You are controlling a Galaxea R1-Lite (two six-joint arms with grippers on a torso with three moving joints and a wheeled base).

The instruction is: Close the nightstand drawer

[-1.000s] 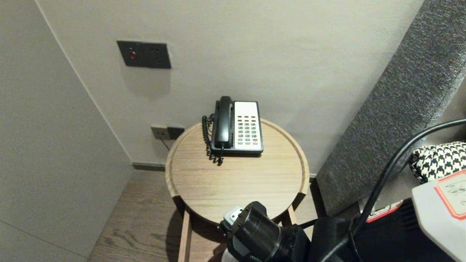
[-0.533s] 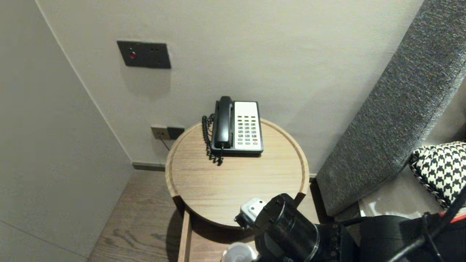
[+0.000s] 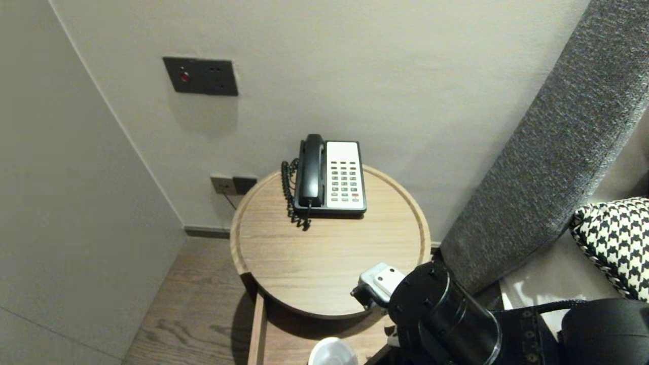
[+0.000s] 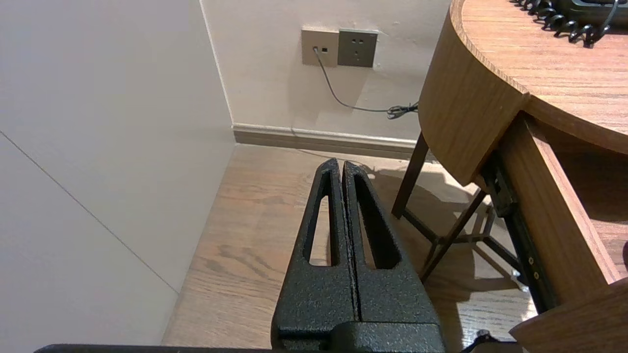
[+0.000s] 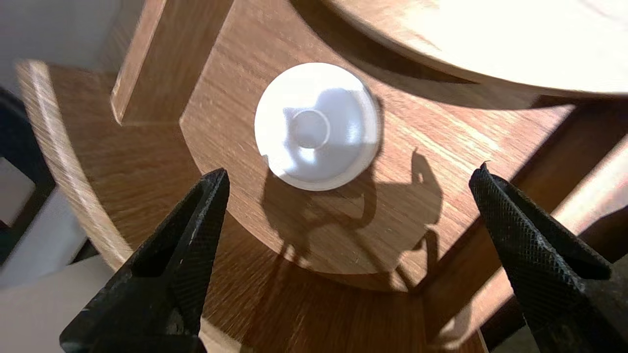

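Note:
A white round cup-like object (image 5: 316, 125) stands, open side up, on the bottom of a pulled-out wooden drawer (image 5: 417, 147) under the round table top. In the head view this white object (image 3: 332, 352) shows at the bottom edge, inside the drawer (image 3: 257, 329). My right gripper (image 5: 351, 169) hangs open above the drawer, just on the near side of the white object, holding nothing. Its wrist (image 3: 436, 314) hides the fingers in the head view. My left gripper (image 4: 338, 163) is shut and empty, parked low beside the table, pointing nearly level toward the wall.
A black and white desk phone (image 3: 332, 175) sits at the back of the round wooden table (image 3: 236, 238). A grey upholstered panel (image 3: 547, 152) and a houndstooth cushion (image 3: 613, 238) stand to the right. Walls close in on the left and behind, with sockets (image 3: 233, 183) low down.
My right arm has swung to the right and pulled back from the table's front edge, uncovering the white object in the drawer. The cable and grey box at the right have left the view.

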